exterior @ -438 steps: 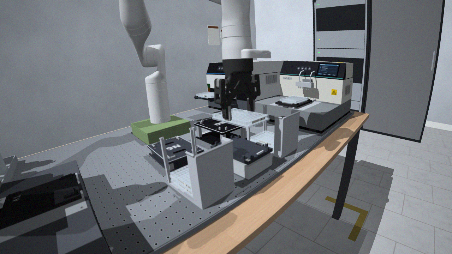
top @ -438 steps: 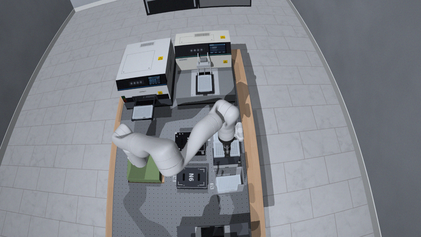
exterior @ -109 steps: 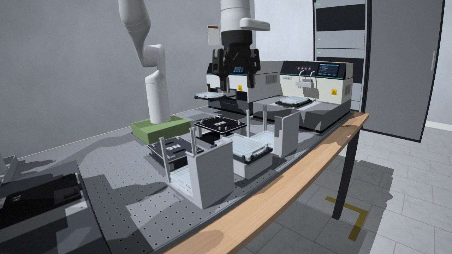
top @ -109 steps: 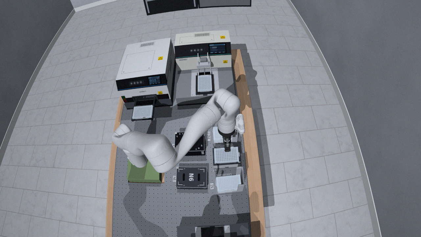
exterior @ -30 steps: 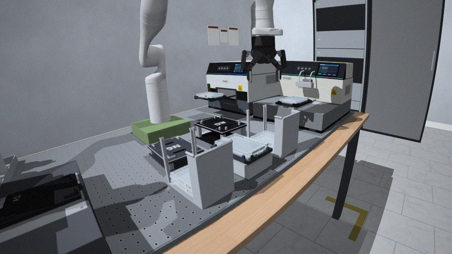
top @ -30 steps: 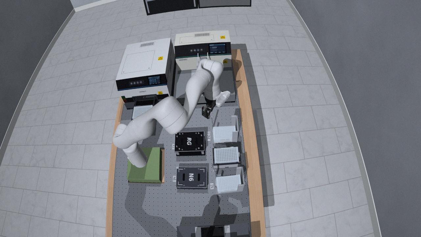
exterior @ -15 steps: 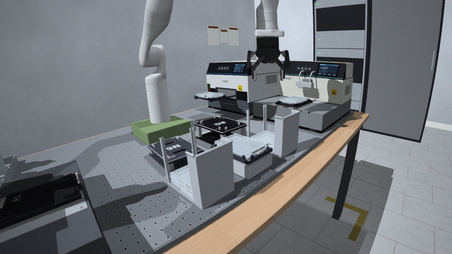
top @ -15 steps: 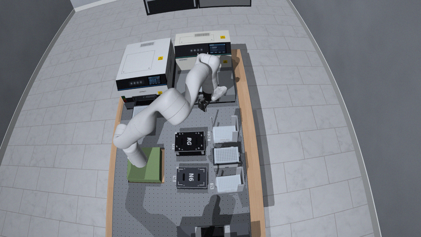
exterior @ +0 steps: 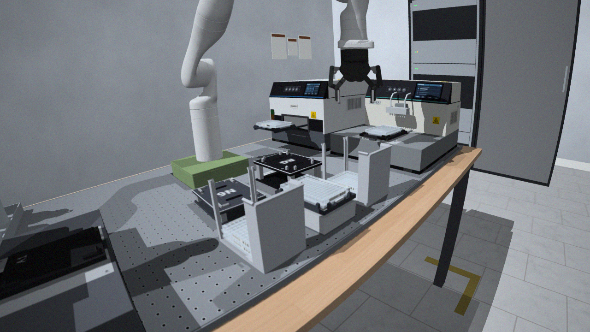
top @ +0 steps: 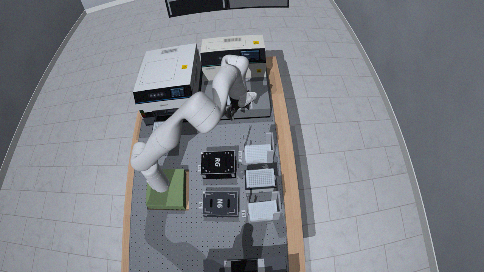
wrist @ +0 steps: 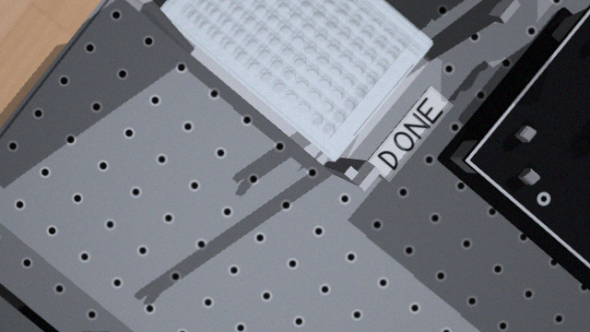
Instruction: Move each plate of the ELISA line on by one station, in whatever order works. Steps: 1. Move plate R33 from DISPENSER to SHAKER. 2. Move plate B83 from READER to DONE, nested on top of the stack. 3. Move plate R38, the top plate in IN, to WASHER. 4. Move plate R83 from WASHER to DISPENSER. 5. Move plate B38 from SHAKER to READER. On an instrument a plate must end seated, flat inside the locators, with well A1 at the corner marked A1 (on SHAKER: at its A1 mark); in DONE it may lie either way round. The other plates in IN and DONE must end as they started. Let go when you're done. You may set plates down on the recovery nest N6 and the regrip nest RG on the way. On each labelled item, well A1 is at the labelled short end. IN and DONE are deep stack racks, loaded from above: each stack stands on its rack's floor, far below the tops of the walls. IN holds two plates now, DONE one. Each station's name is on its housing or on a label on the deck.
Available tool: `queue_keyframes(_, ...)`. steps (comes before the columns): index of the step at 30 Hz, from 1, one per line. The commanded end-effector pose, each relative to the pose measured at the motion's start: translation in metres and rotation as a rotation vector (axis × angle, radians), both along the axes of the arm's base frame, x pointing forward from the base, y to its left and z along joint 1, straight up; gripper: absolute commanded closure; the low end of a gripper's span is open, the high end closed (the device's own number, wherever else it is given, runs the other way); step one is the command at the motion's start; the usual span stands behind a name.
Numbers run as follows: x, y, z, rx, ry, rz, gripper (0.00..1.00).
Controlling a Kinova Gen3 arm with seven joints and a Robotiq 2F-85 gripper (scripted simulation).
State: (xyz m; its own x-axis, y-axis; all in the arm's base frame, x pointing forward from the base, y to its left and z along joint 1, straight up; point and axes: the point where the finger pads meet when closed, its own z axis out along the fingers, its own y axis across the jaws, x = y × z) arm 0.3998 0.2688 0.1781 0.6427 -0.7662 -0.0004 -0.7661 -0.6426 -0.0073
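A: Above the bench [exterior: 177, 264], between DONE rack [exterior: 373, 173] and WASHER [exterior: 421, 111]: claw [exterior: 354, 98] spread wide, nothing held. Location of next plate?

B: Seated flat on the WASHER deck, below the manifold [exterior: 398, 109]: plate [exterior: 381, 130], probably R83; label not legible.

A: Handling?

B: Likely light, rigid, thin-walled plastic; smooth flanks, prone to slip. Grip across the long sides at mid-length, low on the skirt. Lift straight up past the locators; keep level.
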Motion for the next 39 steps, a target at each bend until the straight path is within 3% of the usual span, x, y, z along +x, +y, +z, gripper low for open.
queue_keyframes(1,-0.005,0.017,0.002,0.009,0.001,-0.108,0.0)
queue_keyframes(18,-0.018,0.055,0.0,-0.001,0.002,-0.159,0.0)
queue_keyframes(23,-0.021,0.073,0.001,0.005,0.006,-0.337,0.0)
queue_keyframes(39,-0.026,0.111,0.0,-0.003,0.009,-0.377,0.0)
